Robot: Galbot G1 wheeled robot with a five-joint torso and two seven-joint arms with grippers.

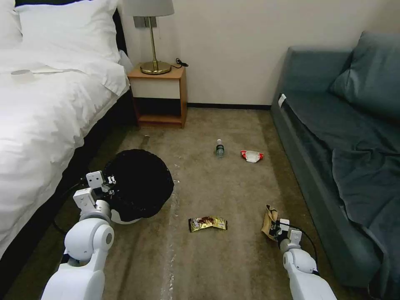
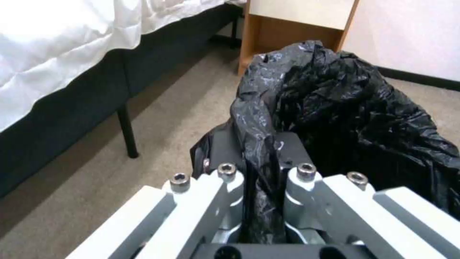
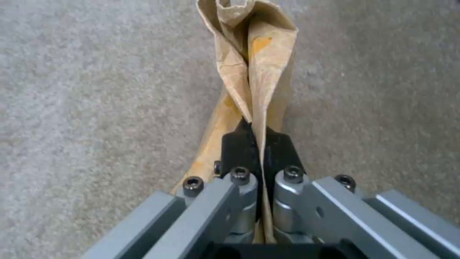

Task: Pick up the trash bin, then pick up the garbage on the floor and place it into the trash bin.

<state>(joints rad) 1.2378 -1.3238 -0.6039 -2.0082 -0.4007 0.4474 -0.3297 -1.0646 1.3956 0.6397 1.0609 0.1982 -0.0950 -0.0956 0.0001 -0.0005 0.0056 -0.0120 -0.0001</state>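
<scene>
— Left?
— My left hand (image 2: pixel 261 158) is clamped on the crinkled black liner at the rim of the small round white plastic bin (image 1: pixel 139 185), beside the bed (image 1: pixel 50 108).

— Right?
— My right hand (image 3: pixel 256 144) pinches the creased tan paper bag (image 3: pixel 251 61), its long axis upright, over the carpet (image 1: pixel 208 191).

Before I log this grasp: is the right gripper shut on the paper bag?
Shut: the right gripper pinches the paper bag, jaws closed on its folded edge.
</scene>
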